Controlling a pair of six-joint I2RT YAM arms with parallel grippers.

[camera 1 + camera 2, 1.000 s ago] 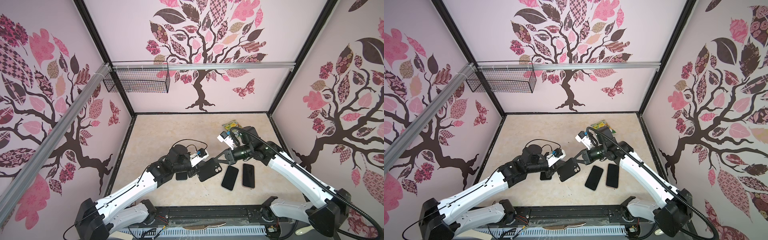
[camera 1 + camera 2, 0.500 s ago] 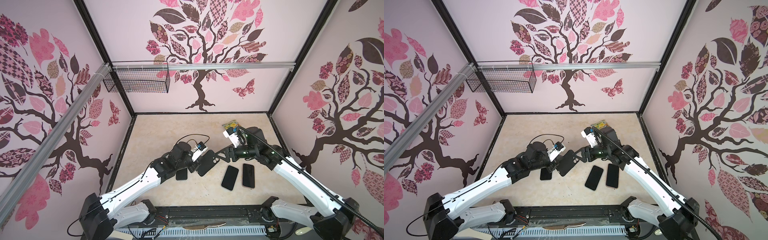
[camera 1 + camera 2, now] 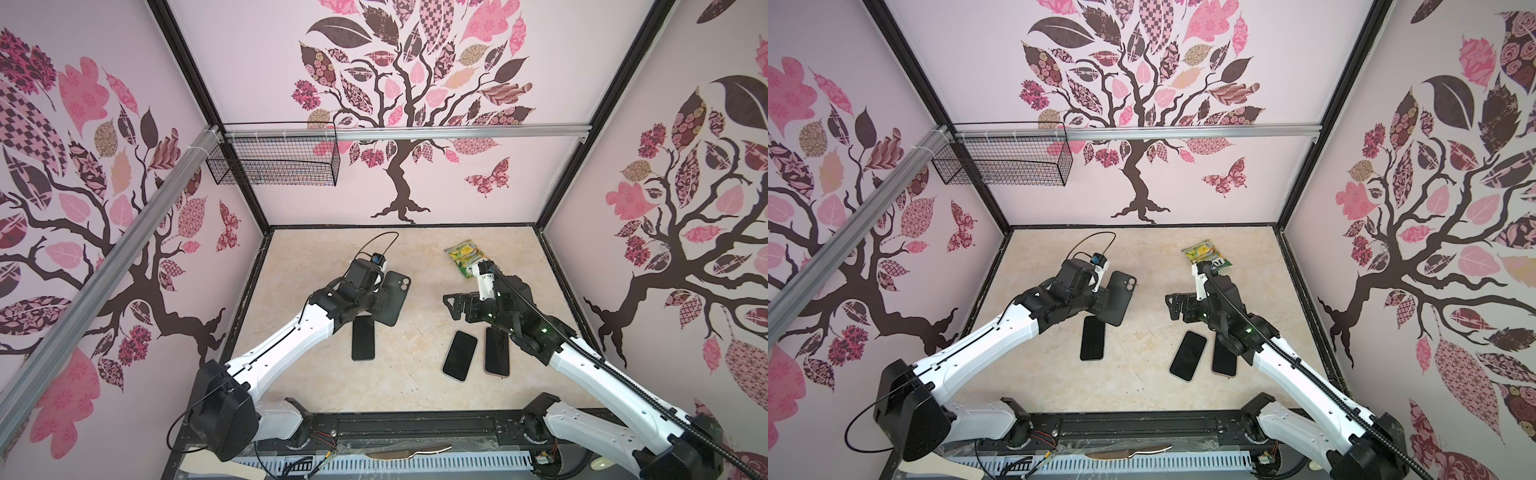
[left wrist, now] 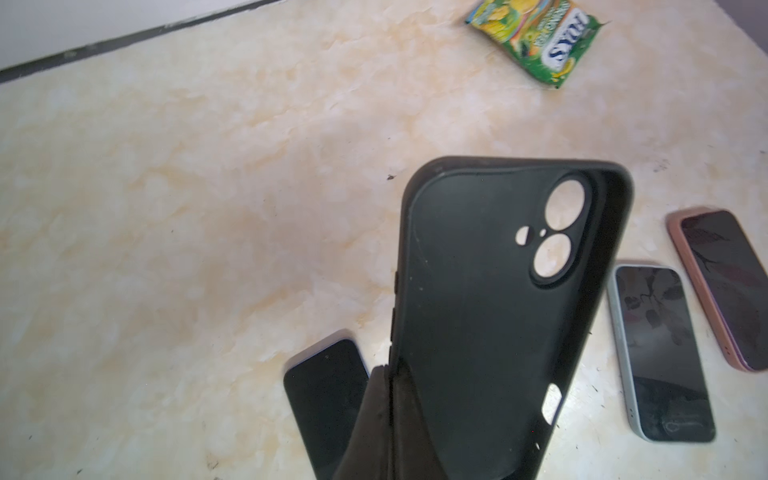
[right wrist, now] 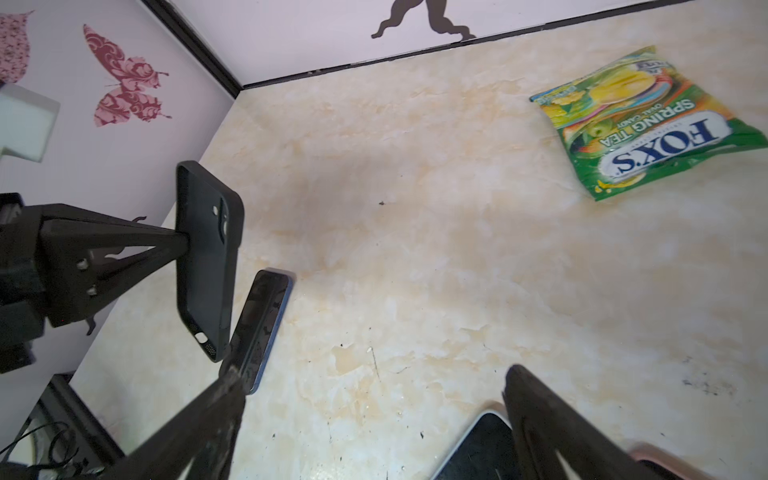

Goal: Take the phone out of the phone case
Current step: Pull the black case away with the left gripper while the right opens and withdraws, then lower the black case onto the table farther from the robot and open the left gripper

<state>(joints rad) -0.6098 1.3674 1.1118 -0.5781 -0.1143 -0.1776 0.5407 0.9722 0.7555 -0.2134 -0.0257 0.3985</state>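
Note:
My left gripper (image 3: 380, 300) (image 4: 392, 372) is shut on the long edge of an empty black phone case (image 3: 395, 297) (image 3: 1119, 297) (image 4: 490, 311) and holds it above the table. Table shows through the case's camera holes. A dark phone (image 3: 363, 338) (image 3: 1092, 338) (image 4: 324, 399) lies screen up on the table below the case, partly under the left arm. My right gripper (image 3: 452, 306) (image 3: 1174, 308) (image 5: 374, 372) is open and holds nothing. It hovers to the right of the case, well apart from it. The right wrist view shows the case (image 5: 205, 257) edge-on, with the phone (image 5: 259, 328) beneath it.
Two more phones lie under the right arm, one light-edged (image 3: 459, 355) (image 4: 660, 353) and one in a pink case (image 3: 497, 351) (image 4: 723, 286). A green candy bag (image 3: 465, 257) (image 5: 648, 124) lies at the back right. A wire basket (image 3: 274, 164) hangs on the back rail.
My right gripper has opened, let go of the case and drawn back to the right. The left gripper has carried the case toward the back of the table.

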